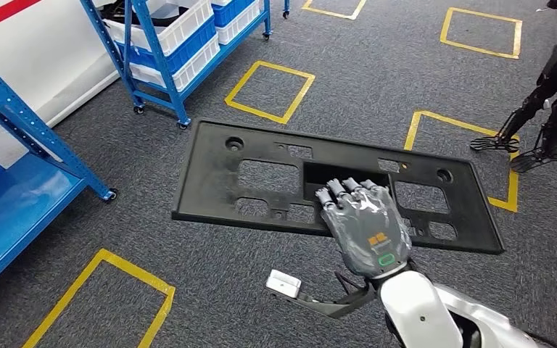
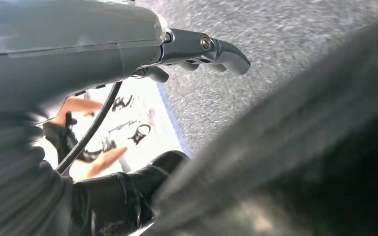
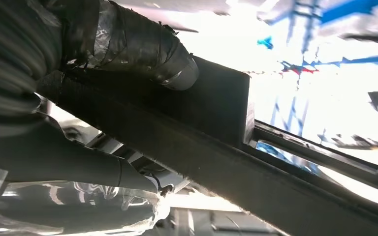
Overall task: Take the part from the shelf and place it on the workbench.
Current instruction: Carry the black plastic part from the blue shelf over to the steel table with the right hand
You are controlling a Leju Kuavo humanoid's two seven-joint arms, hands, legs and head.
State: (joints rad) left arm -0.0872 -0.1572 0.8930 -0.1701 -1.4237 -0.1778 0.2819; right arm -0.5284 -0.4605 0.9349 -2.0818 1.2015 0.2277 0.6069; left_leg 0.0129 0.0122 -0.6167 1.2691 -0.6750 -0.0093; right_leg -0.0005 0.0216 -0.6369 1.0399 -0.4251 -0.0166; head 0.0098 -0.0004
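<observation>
The part is a long, flat black plastic panel (image 1: 261,190) with several cutouts, carried level above the grey carpet in the head view. My right hand (image 1: 366,221) grips its near edge right of centre, fingers hooked into a rectangular cutout. In the right wrist view the panel's edge (image 3: 216,113) runs across the picture, with my taped thumb (image 3: 142,49) pressed on it. My left hand (image 2: 197,54) shows in the left wrist view, thumb and fingers stretched out over the carpet and holding nothing. A dark blurred mass lies beside it.
A blue shelf (image 1: 22,181) stands at the left. Behind it is a wheeled blue rack with white bins (image 1: 167,43). Yellow tape squares (image 1: 268,90) mark the carpet. The dark legs of another robot (image 1: 551,94) stand at the far right.
</observation>
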